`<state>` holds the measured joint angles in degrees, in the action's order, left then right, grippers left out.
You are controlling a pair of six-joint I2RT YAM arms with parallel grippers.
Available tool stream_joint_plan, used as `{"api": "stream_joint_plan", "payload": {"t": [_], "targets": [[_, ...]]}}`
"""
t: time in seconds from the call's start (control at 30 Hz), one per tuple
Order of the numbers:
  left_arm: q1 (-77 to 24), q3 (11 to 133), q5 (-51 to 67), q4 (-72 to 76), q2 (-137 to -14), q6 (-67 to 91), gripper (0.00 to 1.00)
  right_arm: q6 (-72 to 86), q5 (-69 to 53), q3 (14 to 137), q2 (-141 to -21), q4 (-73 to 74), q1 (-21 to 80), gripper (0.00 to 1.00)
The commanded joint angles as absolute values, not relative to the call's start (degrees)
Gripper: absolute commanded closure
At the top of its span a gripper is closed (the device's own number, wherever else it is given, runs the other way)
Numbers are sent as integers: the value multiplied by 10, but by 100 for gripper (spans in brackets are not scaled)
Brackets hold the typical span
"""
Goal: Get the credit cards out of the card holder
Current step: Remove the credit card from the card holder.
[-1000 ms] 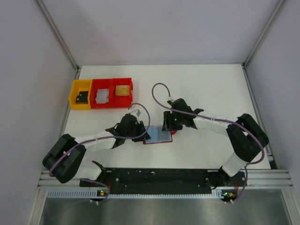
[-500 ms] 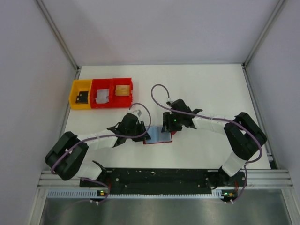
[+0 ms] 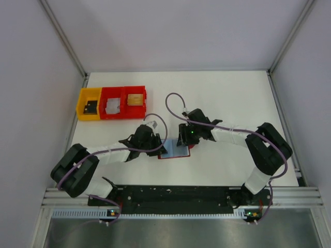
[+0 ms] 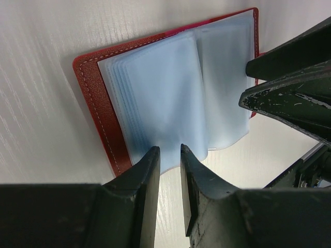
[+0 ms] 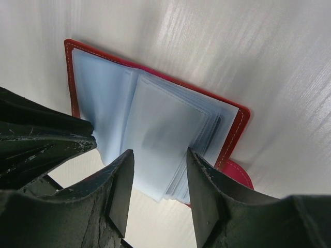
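Lying open on the white table near the middle, the card holder sits flat, red cover down and its fan of pale blue plastic sleeves facing up, between the two arms. Left gripper sits at the holder's left end, its fingers parted by only a narrow slit, tips right at the free edge of the sleeves. Nothing is visibly clamped, though whether a sleeve edge is nipped in the slit I cannot tell. Right gripper is at the opposite end, jaws clearly wider apart and straddling the sleeve stack from above, with no hold on anything that shows. In the left wrist view the right gripper's dark fingers sit just beside the holder's far corner, so the two grippers are near each other. Sleeves look translucent – a faint darker patch shows through one in the right wrist view, too blurred to call a card. Well apart at the back left stand three bins in a row, touching: a yellow bin holding something dark, a middle red bin with something grey, and an end red bin with something tan.
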<state>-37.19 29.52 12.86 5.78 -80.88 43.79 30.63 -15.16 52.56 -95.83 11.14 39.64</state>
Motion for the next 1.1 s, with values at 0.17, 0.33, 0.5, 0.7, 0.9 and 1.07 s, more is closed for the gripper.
{"api": "stream_joint_plan", "payload": {"t": [0.17,0.33,0.5,0.7,0.9,1.07], "targets": [[-374,294,134,51,-820,434,73,317,-204,560,-979,69,406,57],[-374,290,134,54,-815,439,73,331,-235,570,-992,45,409,57],[-374,271,111,60,-774,453,72,339,-258,600,-1005,31,426,57],[-374,232,48,49,-680,482,70,348,-276,642,-1040,25,449,57],[-374,209,37,49,-587,477,69,326,-236,662,-1034,56,456,54],[-374,230,77,66,-590,462,69,296,-165,627,-976,100,432,47]]}}
